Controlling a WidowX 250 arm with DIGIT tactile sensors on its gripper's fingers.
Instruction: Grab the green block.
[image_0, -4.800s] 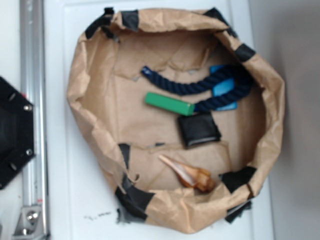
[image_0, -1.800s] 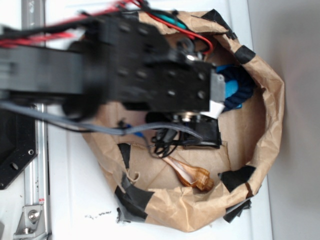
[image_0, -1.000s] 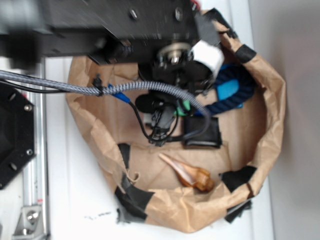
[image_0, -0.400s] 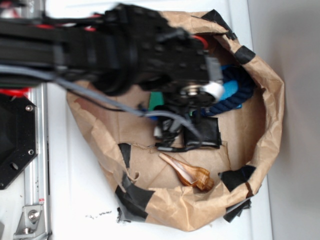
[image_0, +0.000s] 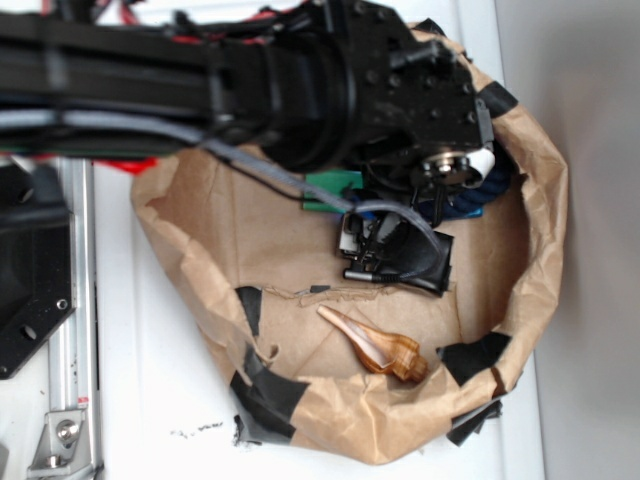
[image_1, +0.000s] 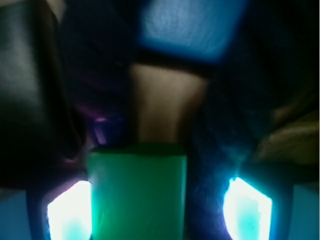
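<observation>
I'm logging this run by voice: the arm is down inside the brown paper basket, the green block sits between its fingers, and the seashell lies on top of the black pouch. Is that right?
One thing is wrong: the seashell does not lie on the black pouch. The exterior view shows it apart from the pouch, on the paper floor near the basket's taped rim. The rest holds: the wrist view shows the green block between the gripper's fingers.
</observation>
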